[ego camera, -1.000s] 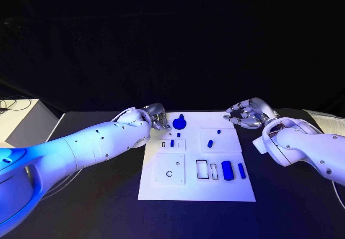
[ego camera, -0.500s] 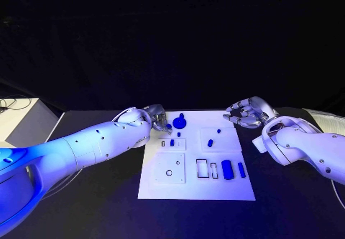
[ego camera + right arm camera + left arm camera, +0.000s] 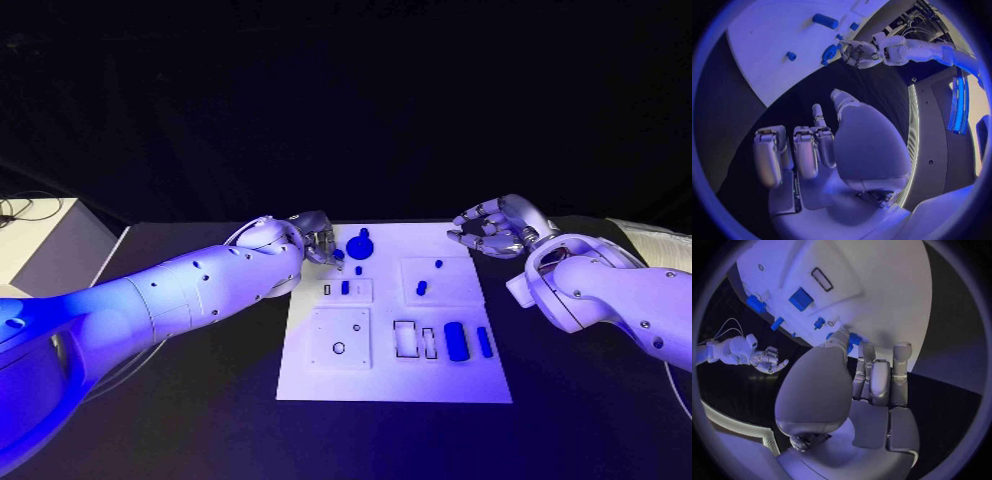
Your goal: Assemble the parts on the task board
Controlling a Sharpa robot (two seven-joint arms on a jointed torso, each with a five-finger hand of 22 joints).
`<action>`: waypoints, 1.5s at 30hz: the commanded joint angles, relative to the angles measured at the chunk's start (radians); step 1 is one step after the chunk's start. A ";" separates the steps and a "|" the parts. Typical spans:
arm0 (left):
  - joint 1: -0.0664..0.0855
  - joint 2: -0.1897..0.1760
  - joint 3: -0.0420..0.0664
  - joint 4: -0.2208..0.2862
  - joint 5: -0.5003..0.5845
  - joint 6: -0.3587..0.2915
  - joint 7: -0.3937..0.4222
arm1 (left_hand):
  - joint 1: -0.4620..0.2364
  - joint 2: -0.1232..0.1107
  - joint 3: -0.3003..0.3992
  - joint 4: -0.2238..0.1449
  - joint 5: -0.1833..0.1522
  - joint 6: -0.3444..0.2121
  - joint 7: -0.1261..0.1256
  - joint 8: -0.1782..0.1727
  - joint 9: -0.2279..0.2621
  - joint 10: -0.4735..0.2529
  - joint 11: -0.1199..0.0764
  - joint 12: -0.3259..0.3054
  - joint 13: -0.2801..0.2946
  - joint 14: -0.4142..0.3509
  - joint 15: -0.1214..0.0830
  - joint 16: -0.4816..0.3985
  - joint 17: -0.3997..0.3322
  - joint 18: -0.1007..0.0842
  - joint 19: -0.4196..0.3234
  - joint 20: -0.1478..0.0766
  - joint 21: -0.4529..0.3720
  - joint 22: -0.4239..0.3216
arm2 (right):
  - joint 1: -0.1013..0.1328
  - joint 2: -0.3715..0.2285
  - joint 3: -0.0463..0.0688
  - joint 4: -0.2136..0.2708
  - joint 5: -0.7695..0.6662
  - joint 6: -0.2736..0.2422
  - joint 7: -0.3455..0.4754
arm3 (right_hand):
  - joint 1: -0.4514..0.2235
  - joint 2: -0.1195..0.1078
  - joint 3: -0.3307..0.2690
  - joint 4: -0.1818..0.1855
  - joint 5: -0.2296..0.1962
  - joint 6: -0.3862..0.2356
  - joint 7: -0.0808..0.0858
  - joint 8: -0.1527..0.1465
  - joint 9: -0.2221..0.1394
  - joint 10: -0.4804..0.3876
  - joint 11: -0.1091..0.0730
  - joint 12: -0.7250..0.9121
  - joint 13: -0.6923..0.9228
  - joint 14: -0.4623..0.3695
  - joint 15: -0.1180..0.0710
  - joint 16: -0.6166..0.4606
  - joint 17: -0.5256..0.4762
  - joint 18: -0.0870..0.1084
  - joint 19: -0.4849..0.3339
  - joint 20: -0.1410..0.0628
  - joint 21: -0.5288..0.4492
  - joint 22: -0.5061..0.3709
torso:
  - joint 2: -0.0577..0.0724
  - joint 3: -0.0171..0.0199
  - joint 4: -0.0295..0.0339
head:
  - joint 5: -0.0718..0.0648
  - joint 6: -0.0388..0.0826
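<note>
White plastic task board [image 3: 394, 380] lies in the middle of the black table [image 3: 216, 400]; from the head view a round blue disc-shaped part [image 3: 361, 243] sits near its far edge, a small blue peg [image 3: 421, 288] stands right of centre, and a long blue cylinder [image 3: 456, 341] with a thin blue bar [image 3: 485, 342] just beside it lies toward the near right corner; two open rectangular slots [image 3: 417, 341] sit left of the cylinder; the left hand [image 3: 313, 238] hangs over the board's far left corner, but its fingers there are too small to read; the left wrist view settles that, showing the thumb and a fingertip [image 3: 842, 338] still apart near a small blue part [image 3: 854, 339] on the board, the other fingers extended alongside; the right hand [image 3: 495, 229] hovers off the board's far right corner, over the table; the right wrist view shows its fingers [image 3: 806, 150] loosely curled with nothing in them, and beyond them the board's far edge; a white box [image 3: 43, 245] stands past the table's left edge.
</note>
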 commanded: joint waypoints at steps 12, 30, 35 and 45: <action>0.000 0.015 0.000 -0.007 0.005 0.011 -0.045 | -0.116 0.047 -0.192 0.005 -0.063 0.016 -0.003 0.006 -0.006 -0.003 0.001 0.047 0.004 0.019 0.008 0.017 0.025 -0.009 0.017 0.008 0.025 0.030 | 0.000 0.000 0.000 0.002 -0.008 0.007 0.009 | -0.009 -0.003 0.004 -0.001 0.006 -0.007 0.000 0.004 0.001 0.065 0.007 -0.003 0.227 0.097 0.006 -0.005 0.241 0.001 0.090 0.003 -0.005 0.243 | 0.000 0.0001 -0.0008 | 0.000 -0.001; 0.000 0.031 0.000 -0.016 -0.014 0.043 -0.087 | -0.042 0.096 -0.203 0.001 -0.062 0.024 -0.014 0.035 0.000 0.003 -0.010 0.076 0.011 0.043 -0.002 0.035 0.064 -0.017 0.048 0.000 0.057 0.070 | 0.000 0.003 0.000 -0.001 -0.008 0.008 0.009 | -0.009 -0.003 0.004 -0.001 0.006 -0.007 0.000 0.004 0.001 0.065 0.007 -0.003 0.227 0.097 0.006 -0.005 0.241 0.001 0.090 0.003 -0.005 0.243 | -0.001 0.0001 -0.0003 | -0.005 -0.004; 0.000 0.033 0.000 -0.016 -0.017 0.046 -0.078 | 0.025 0.093 -0.189 -0.001 -0.062 0.020 -0.014 0.035 -0.003 -0.003 -0.010 0.076 0.009 0.042 -0.002 0.036 0.063 -0.017 0.045 -0.001 0.056 0.070 | 0.000 0.003 0.000 -0.002 -0.008 0.009 0.009 | -0.009 -0.003 0.004 -0.001 0.006 -0.007 0.000 0.004 0.001 0.065 0.007 -0.003 0.227 0.097 0.006 -0.005 0.241 0.001 0.090 0.003 -0.005 0.243 | -0.001 -0.0002 0.0007 | -0.007 -0.005; -0.002 0.035 0.000 -0.014 -0.021 0.044 -0.066 | 0.069 0.078 -0.185 -0.003 -0.063 0.017 -0.012 0.034 -0.006 -0.006 -0.009 0.075 0.008 0.042 -0.001 0.037 0.066 -0.017 0.044 0.000 0.057 0.073 | -0.001 0.005 0.000 -0.003 -0.008 0.011 0.010 | -0.009 -0.003 0.004 -0.001 0.006 -0.007 0.000 0.004 0.001 0.065 0.007 -0.003 0.227 0.097 0.006 -0.005 0.241 0.001 0.090 0.003 -0.005 0.243 | -0.001 -0.0004 0.0006 | -0.007 -0.007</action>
